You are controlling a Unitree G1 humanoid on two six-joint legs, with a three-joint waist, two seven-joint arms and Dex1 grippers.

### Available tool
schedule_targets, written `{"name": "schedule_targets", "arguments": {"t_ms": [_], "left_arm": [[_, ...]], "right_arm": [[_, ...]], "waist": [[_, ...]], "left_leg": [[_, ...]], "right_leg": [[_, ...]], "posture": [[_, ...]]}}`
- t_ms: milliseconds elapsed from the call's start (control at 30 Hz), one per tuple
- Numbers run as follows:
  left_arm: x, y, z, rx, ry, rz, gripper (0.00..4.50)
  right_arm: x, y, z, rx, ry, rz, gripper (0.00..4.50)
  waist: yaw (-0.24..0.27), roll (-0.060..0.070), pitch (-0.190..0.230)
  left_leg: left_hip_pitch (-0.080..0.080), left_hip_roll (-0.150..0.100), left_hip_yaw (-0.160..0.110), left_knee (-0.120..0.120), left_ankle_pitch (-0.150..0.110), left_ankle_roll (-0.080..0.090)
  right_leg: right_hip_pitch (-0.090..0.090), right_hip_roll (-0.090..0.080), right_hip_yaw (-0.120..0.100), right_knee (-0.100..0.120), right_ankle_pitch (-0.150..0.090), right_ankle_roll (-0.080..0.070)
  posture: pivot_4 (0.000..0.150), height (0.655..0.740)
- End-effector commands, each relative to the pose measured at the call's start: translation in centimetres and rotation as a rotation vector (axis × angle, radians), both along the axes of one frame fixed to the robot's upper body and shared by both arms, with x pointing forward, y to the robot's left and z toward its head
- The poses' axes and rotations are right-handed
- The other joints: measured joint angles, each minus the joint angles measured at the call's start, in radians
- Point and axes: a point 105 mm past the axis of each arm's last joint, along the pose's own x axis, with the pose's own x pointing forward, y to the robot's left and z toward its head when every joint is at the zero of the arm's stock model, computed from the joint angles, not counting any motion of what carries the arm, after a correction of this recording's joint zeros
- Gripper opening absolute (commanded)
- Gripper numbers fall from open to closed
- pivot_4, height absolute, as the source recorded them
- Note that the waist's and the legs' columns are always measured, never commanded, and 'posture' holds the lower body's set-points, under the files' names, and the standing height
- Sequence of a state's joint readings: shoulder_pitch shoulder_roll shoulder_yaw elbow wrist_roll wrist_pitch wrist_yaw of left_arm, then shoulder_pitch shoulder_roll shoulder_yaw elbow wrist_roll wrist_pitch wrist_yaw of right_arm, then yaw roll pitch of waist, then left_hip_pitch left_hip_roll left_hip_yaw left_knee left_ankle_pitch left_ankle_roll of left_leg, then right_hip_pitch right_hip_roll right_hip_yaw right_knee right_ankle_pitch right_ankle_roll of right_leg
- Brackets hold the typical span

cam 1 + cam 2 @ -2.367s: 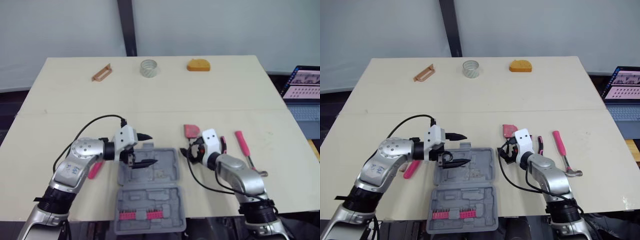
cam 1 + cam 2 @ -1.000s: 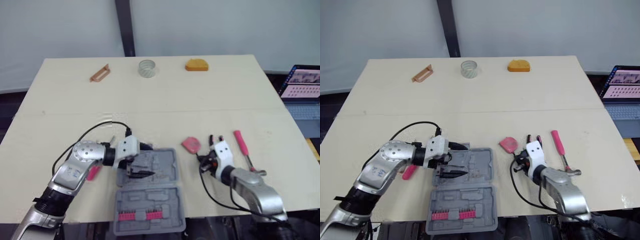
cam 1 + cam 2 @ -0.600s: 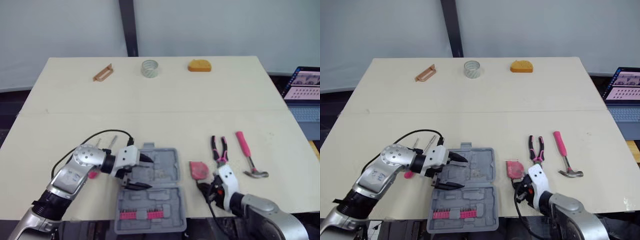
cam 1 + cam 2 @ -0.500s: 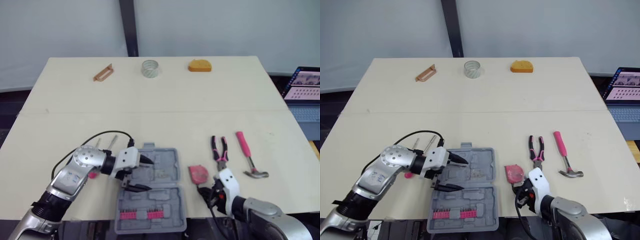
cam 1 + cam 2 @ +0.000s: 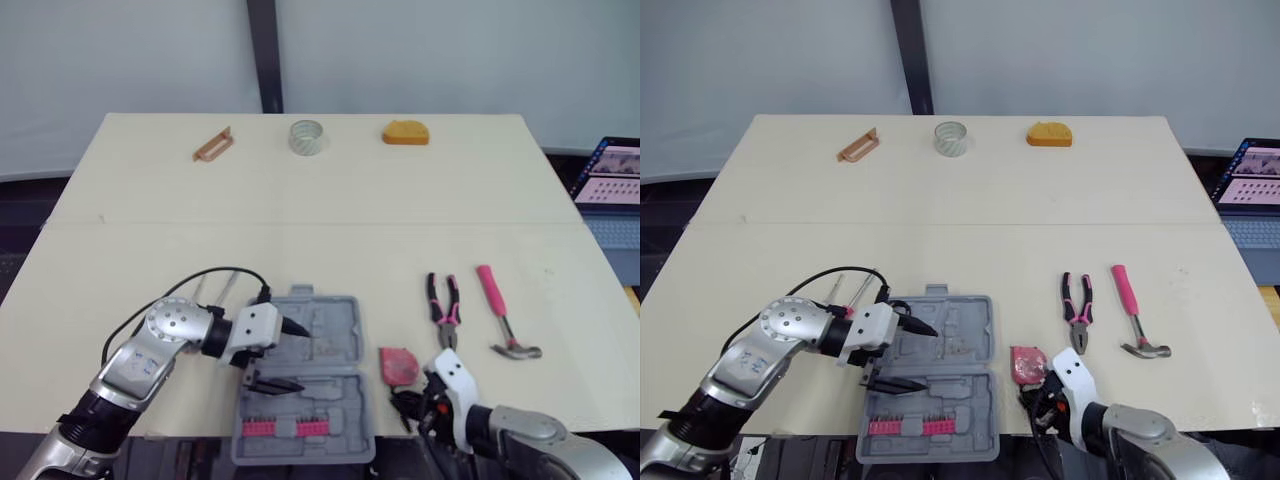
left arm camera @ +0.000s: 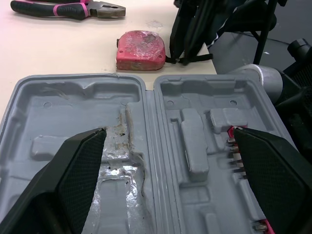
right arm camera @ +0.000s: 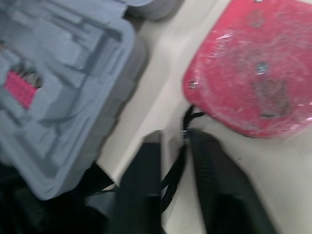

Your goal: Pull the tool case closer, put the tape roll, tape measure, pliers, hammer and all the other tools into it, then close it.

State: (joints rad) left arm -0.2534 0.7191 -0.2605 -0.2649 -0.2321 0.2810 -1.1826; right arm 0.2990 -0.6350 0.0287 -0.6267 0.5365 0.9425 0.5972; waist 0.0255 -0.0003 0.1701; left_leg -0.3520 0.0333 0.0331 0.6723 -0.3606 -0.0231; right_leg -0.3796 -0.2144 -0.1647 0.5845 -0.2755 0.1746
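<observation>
At seven o'clock on the pale tabletop (image 5: pixel 330 200), the left gripper (image 5: pixel 300 357) hovered with jaws spread wide, covering the left edge of the open grey plastic tool case (image 5: pixel 335 325) at six o'clock. The clear tape roll (image 5: pixel 307 136) sat at twelve. At five o'clock the right gripper (image 7: pixel 175 146), mostly hidden behind its wrist, pinched the black cord (image 7: pixel 187 117) of the pink plastic tape measure (image 5: pixel 399 366) in its jaws. Pink-handled pliers (image 5: pixel 444 308) and a pink-handled hammer (image 5: pixel 500 312) lay at four.
</observation>
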Motion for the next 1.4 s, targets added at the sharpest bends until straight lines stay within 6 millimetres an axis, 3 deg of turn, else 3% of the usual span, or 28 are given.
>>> {"name": "schedule_targets", "arguments": {"t_ms": [33,133,233,333,633,867,1400], "left_arm": [[0.1,-0.4,0.8,-0.022,-0.057,-0.017,4.50],[0.4,-0.6,1.0,-0.036,-0.084,-0.019,4.50],[0.5,-0.8,0.8,-0.036,-0.129,-0.043,4.50],[0.6,-1.0,0.6,-0.044,-0.165,-0.055,4.50],[1.2,-1.4,0.6,-0.043,-0.238,-0.050,4.50],[1.1,-1.6,0.8,-0.051,-0.251,-0.026,4.50],[0.8,-1.8,0.7,-0.049,-0.242,-0.021,4.50]], "right_arm": [[-0.2,-1.1,1.8,0.011,-0.008,0.065,2.96],[-0.3,-1.6,3.8,0.026,-0.049,0.178,4.46],[1.1,-2.5,5.8,-0.026,-0.208,0.367,4.46],[2.7,-3.0,6.1,-0.067,-0.337,0.535,4.46],[6.1,-3.7,2.2,-0.181,-0.424,0.778,4.46],[6.9,-2.4,1.8,-0.153,-0.493,0.801,4.46],[6.8,-2.7,0.6,-0.155,-0.526,0.780,4.46]], "waist": [[0.001,0.000,0.000],[0.002,0.000,0.000],[0.001,0.000,0.000],[-0.001,0.000,0.000],[-0.003,-0.001,0.001],[-0.002,0.000,0.001],[-0.002,0.000,0.001]], "left_leg": [[0.000,0.000,0.000,0.001,0.000,0.000],[-0.001,0.000,0.000,0.006,-0.003,0.002],[-0.001,0.000,0.000,0.008,-0.005,0.003],[0.000,0.000,0.001,0.008,-0.006,0.003],[-0.001,0.000,0.001,0.010,-0.006,0.003],[-0.001,0.000,0.002,0.010,-0.006,0.003],[-0.001,0.000,0.002,0.010,-0.006,0.003]], "right_leg": [[0.000,0.000,0.000,0.000,0.000,0.000],[0.001,0.000,0.000,0.000,0.000,0.000],[0.002,0.000,0.001,0.000,0.000,0.000],[0.003,0.000,0.001,-0.001,0.000,0.000],[0.003,0.000,0.001,-0.001,0.000,0.001],[0.003,0.000,0.001,-0.001,0.000,0.001],[0.003,0.000,0.001,-0.001,0.000,0.001]], "posture": [[0.150,0.7400],[0.150,0.7400],[0.150,0.7400],[0.150,0.7400],[0.150,0.7400],[0.150,0.7400],[0.150,0.7400]]}}
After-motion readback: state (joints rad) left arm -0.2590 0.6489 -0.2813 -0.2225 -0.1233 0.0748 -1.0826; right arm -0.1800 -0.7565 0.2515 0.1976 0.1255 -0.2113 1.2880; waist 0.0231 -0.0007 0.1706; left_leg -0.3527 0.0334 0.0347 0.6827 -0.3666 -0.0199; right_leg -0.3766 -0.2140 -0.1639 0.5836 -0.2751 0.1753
